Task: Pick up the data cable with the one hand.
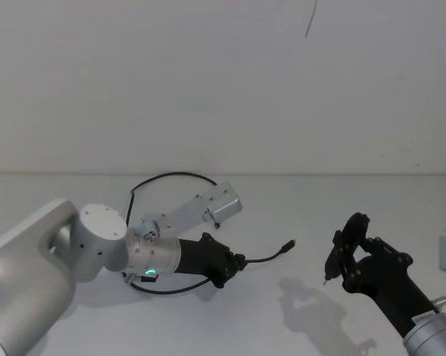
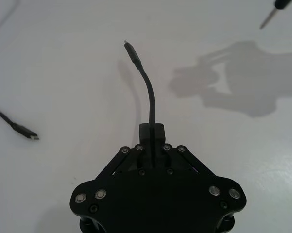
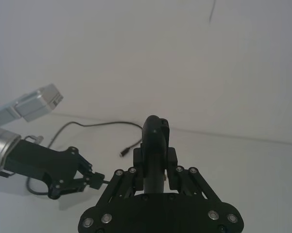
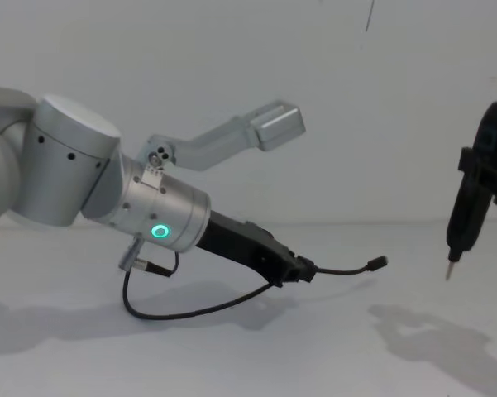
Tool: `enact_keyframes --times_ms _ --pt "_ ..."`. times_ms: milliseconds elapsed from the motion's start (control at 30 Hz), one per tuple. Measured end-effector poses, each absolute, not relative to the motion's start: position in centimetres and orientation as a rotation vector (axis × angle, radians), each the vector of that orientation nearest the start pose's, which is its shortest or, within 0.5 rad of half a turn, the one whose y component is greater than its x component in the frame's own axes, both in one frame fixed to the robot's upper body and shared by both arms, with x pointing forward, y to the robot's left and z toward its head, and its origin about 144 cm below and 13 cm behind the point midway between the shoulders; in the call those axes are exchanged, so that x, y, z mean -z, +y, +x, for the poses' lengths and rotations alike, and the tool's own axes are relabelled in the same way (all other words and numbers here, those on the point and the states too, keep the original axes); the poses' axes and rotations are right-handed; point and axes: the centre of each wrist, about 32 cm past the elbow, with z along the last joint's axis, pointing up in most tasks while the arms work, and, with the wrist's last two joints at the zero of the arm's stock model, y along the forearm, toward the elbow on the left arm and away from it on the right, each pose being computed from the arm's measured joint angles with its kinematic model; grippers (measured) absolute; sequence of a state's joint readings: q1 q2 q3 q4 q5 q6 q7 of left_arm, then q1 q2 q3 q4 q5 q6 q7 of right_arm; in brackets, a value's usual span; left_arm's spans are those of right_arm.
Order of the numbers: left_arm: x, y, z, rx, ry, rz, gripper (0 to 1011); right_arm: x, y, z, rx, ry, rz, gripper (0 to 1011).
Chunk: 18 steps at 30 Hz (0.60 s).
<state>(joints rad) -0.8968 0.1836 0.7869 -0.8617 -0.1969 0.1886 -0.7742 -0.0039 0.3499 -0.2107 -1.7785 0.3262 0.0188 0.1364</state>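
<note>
the left gripper is pinched shut on the data cable close to one plug, which juts free beyond the fingertips, above the table. the grasp looks made and that end is off the surface. the rest of the cable droops in a loop behind the wrist, apparently touching the table, so the lift seems only partly done. the right gripper hangs well off to the right, clamped on a slim pointed tool. the tabletop is plain white, backed by a blank white wall.
</note>
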Motion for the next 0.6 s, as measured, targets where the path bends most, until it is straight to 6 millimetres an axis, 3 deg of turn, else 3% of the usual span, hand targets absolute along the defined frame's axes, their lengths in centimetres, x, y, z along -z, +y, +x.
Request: enact_keyframes --times_ms 367,600 --pt "-125.7 17.4 64.7 -0.318 -0.256 0.488 40 -121.2 -25.5 44.8 1.102 -0.072 0.128 263" --pt "-126.5 20.5 63.5 -0.305 -0.351 0.486 40 -121.9 -26.1 44.8 1.075 -0.063 0.153 263"
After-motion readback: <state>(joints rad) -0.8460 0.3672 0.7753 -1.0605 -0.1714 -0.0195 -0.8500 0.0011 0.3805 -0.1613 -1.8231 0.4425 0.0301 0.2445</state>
